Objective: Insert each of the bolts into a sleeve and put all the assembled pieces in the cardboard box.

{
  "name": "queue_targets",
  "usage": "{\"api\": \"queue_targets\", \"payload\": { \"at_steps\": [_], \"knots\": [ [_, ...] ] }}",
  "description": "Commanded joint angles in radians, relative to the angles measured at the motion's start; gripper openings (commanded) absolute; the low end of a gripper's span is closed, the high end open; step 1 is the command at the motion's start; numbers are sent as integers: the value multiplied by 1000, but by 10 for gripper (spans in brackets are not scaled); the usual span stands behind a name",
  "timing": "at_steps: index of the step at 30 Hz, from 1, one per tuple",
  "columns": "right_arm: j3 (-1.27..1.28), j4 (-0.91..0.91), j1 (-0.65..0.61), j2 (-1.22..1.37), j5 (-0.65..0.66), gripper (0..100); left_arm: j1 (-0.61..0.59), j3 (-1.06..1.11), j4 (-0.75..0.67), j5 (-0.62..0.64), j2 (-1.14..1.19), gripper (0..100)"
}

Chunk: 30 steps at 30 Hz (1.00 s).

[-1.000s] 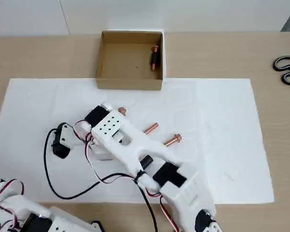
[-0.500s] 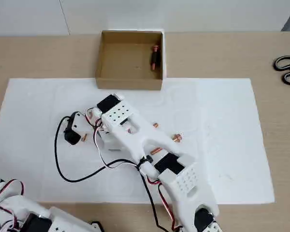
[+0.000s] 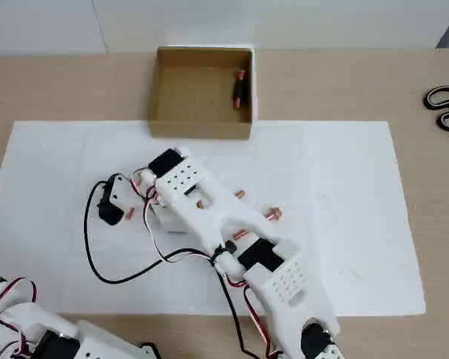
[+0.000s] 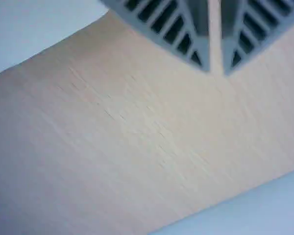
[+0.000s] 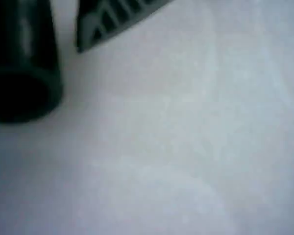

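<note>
My right arm (image 3: pixel 209 213) stretches from the near edge across the white paper, its wrist end (image 3: pixel 161 217) low over the sheet left of centre. In the right wrist view a black sleeve (image 5: pixel 19 58) is held in the gripper above the paper, very close to the camera. Copper bolts peek out beside the arm: one (image 3: pixel 273 215) to its right, another (image 3: pixel 239 194) just above, a small copper bit (image 3: pixel 129 213) to its left. The cardboard box (image 3: pixel 161 90) at the back holds one assembled piece (image 3: pixel 239 88). My left gripper (image 4: pixel 215 68) is shut and empty above bare wood.
The white paper sheet (image 3: pixel 344 194) covers the table's middle. Black scissors (image 3: pixel 445 108) lie on the wood at the far right. The left arm's base (image 3: pixel 30 329) sits at the near left corner. A black cable (image 3: pixel 97 262) loops over the paper.
The right arm has swung across the loose bolts and now covers part of them; its wrist end shifted slightly right and away. In the last half second it barely moved.
</note>
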Motion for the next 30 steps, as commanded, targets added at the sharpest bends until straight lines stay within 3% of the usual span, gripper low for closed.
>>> {"api": "queue_targets", "payload": {
  "at_steps": [1,10,19,30],
  "knots": [
    [-32,-64,-8,-5,5,233,-3,-39,3,-2,-11,6],
    [-107,-42,-7,-5,5,233,-3,-39,3,-2,-11,6],
    [-296,148,-7,-4,5,233,0,-39,3,0,-11,6],
    [-298,171,-7,12,-15,233,-2,4,3,0,-11,6]
  ]
}}
